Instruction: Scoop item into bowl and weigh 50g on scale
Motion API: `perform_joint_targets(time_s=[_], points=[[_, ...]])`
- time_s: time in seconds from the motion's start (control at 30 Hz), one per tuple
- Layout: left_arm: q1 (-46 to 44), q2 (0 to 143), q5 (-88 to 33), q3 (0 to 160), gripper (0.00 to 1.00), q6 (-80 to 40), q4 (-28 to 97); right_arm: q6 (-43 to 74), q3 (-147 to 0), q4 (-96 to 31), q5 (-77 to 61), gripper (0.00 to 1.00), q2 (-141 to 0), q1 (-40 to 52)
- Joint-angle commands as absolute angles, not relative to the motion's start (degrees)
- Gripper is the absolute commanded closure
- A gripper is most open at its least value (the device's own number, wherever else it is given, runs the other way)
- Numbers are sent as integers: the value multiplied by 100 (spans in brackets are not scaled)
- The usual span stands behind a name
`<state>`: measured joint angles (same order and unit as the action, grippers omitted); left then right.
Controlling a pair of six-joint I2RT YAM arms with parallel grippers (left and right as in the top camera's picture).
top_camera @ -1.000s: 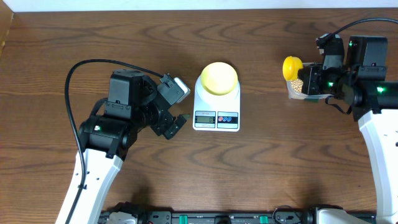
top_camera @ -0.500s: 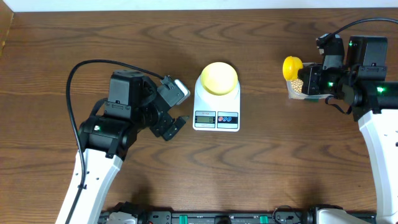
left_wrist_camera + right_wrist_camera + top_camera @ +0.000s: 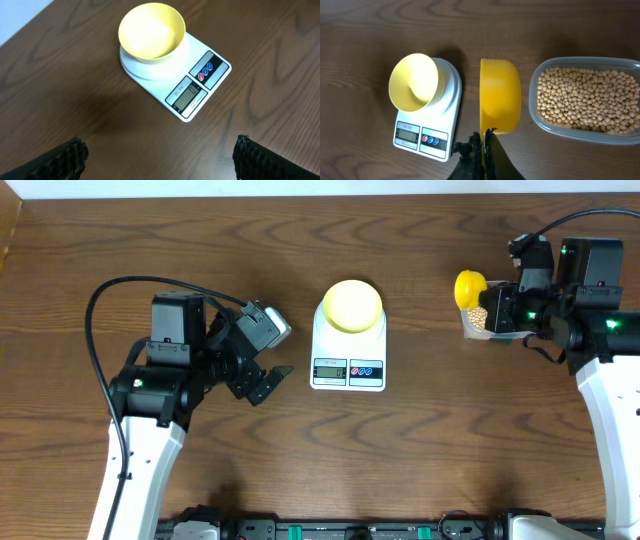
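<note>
Retreat toward 9 o'clock took the left gripper [image 3: 270, 382], wide and empty, from the scale [image 3: 348, 352] bearing the empty bowl [image 3: 351, 305], likely clearing room for the right gripper [image 3: 484, 141], clamped on the scoop [image 3: 500, 95] beside the beans [image 3: 585, 100] at 3 o'clock.

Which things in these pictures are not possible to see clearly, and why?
Digits on the scale display: too small and blurred in the right wrist view.
Inside of the scoop: turned away in the right wrist view, too small overhead.
Most of the tub: under the right arm overhead.
Fingers of the left pincer: cut by the bottom edge, left wrist view.
</note>
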<state>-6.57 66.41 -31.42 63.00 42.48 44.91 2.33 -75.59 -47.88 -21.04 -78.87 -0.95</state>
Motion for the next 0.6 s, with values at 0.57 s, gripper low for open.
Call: perform_joint_targets(time_s=[0.57], points=[[-639,7185,-3256,6287,5,4609,4580,204,-7629,-4882,-2156,99,-7876,-108]])
